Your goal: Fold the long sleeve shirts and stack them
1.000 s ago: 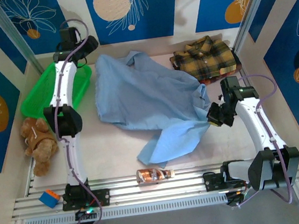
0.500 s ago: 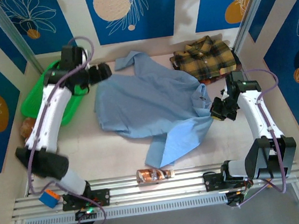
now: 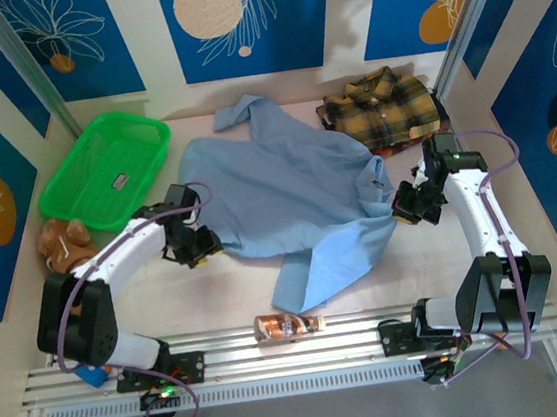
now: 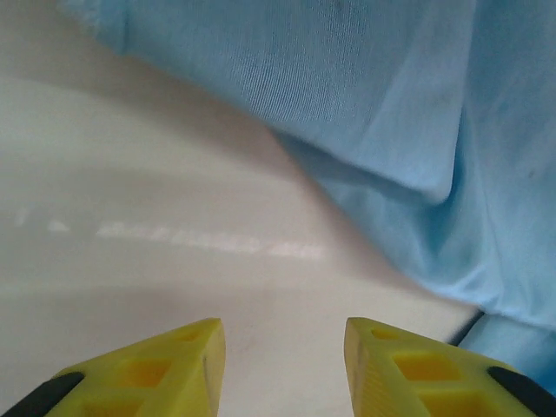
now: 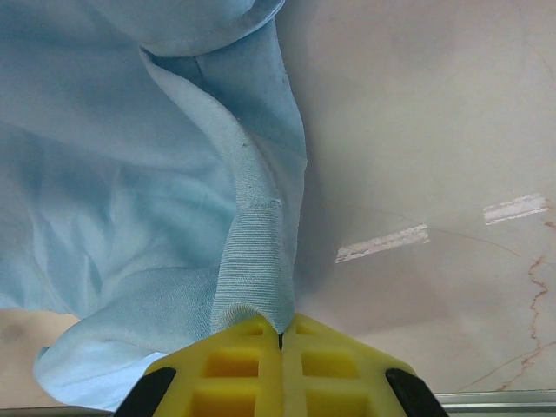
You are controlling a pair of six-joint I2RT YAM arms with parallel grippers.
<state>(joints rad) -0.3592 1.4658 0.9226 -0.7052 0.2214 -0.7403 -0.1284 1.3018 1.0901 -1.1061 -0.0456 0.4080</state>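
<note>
The blue shirt (image 3: 287,192) lies spread and rumpled across the middle of the table (image 3: 217,286). I find the right gripper (image 3: 406,204) at the shirt's right edge, jaws closed tight on a pinch of the blue cloth. The right wrist view confirms a fold running straight into the closed fingers (image 5: 234,365). The left gripper (image 3: 202,245) sits low at the shirt's left edge. Its jaws stand partly apart with bare table between them, holding nothing. The cloth lies just beyond its fingertips (image 4: 187,360). The plaid shirt (image 3: 383,106) rests folded at the far right, apart from both grippers. I cannot make out the blue shirt's collar or cuffs among the creases.
</note>
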